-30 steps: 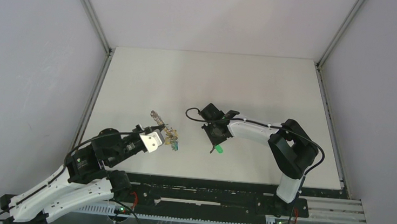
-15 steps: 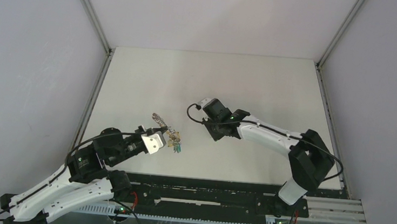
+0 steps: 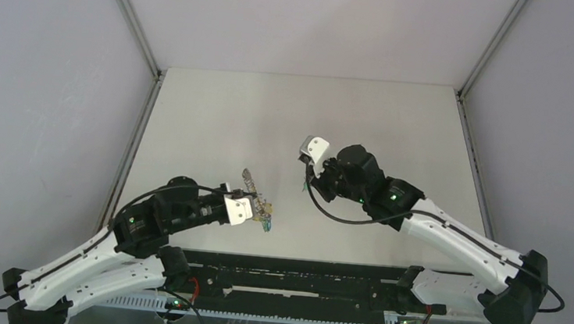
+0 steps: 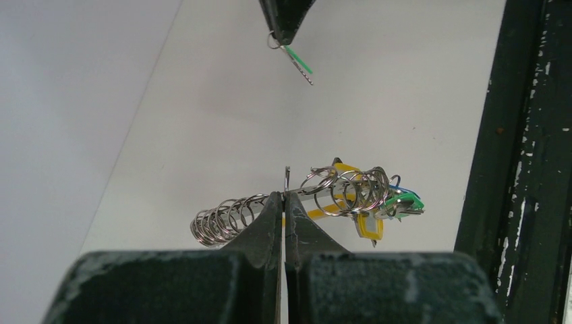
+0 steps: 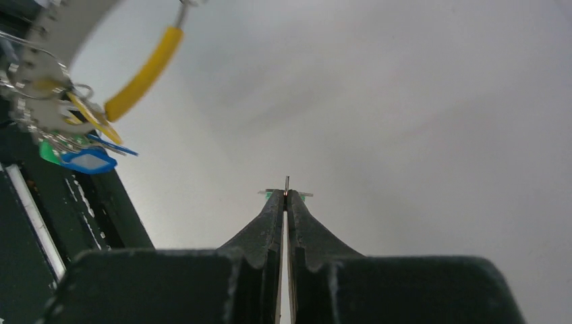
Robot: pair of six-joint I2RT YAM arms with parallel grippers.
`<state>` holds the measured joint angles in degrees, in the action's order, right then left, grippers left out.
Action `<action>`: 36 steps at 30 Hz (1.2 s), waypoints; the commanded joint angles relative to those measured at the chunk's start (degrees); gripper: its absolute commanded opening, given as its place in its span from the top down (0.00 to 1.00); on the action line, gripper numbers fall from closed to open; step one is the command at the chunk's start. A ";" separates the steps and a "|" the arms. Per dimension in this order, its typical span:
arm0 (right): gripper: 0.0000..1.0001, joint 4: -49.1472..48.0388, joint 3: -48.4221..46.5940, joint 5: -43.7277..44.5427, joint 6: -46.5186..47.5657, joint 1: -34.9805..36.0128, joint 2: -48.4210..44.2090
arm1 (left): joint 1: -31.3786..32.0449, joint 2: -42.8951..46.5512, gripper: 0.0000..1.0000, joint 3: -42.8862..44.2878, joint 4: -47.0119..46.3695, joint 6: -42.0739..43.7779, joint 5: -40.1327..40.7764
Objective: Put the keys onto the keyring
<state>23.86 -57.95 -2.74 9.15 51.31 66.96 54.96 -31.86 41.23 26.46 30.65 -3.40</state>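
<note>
My left gripper (image 4: 284, 194) is shut on the keyring (image 4: 222, 219), a silvery strip strung with many rings and a yellow band (image 4: 317, 213). It hangs above the table. A green key (image 4: 405, 200) and a blue key (image 5: 88, 160) dangle from its right end. From above, the left gripper (image 3: 255, 205) and the keyring (image 3: 249, 179) are left of centre. My right gripper (image 5: 287, 194) is shut on another green key (image 4: 299, 62), held in the air. It hangs beyond the keyring and apart from it. In the top view the right gripper (image 3: 310, 178) is near the middle.
The white table (image 3: 217, 117) has a black rail (image 3: 297, 276) along its near edge, close to the keyring's key end. Grey walls and metal corner posts (image 3: 132, 19) enclose the table. A black cable (image 3: 323, 208) loops under the right wrist.
The right gripper lifted the green key off the table, and its arm swung up and stretched out. The left gripper moved right with the keyring.
</note>
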 commanded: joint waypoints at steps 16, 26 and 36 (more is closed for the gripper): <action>1.00 -6.36 1.20 -14.87 21.77 4.61 -7.72 | -0.20 -6.20 1.00 8.45 -3.73 4.75 -10.81; 1.00 -4.99 -0.40 -7.43 24.41 10.47 -5.27 | -0.20 -4.53 1.00 4.61 -5.39 3.37 -12.05; 1.00 -6.04 -0.41 -4.85 26.43 13.98 -5.81 | -0.20 -4.82 1.00 2.95 -5.71 3.53 -11.26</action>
<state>19.90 -56.40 -9.65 33.74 63.61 62.06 54.96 -37.01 44.99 24.56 34.04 -14.33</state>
